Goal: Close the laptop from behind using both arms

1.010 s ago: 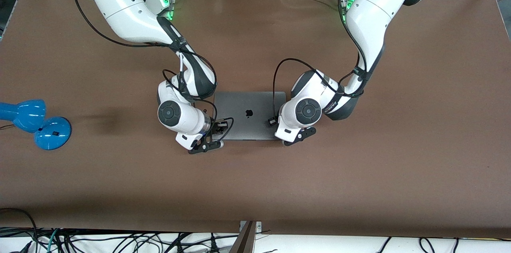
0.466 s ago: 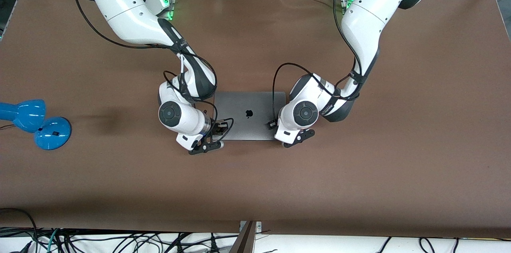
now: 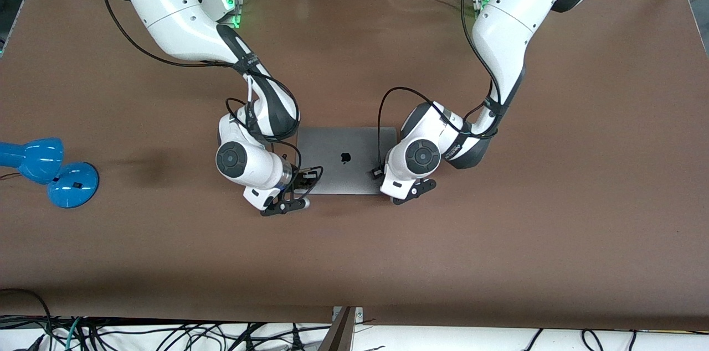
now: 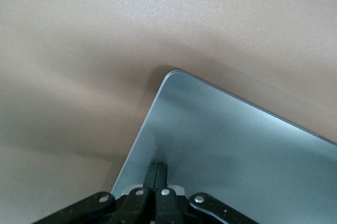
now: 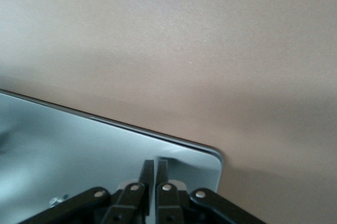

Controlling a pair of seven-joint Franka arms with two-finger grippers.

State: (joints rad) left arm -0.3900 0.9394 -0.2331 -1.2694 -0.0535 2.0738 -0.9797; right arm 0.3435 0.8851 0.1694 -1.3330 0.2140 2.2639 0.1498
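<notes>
The silver-grey laptop (image 3: 339, 143) lies flat on the brown table with its lid down and the dark apple logo facing up. My left gripper (image 3: 382, 175) is shut, with its fingertips resting on the lid by the corner nearest the front camera at the left arm's end; the left wrist view shows this gripper (image 4: 158, 169) on the lid (image 4: 237, 145). My right gripper (image 3: 302, 180) is shut, with only a thin slit between its fingers, and rests on the lid by the other near corner; the right wrist view shows this gripper (image 5: 154, 165) on the lid (image 5: 68, 140).
A blue lamp (image 3: 47, 171) lies at the right arm's end of the table (image 3: 498, 240). Cables hang along the table edge nearest the front camera.
Both wrists have shifted only slightly. The laptop lid lies flat in all three front frames.
</notes>
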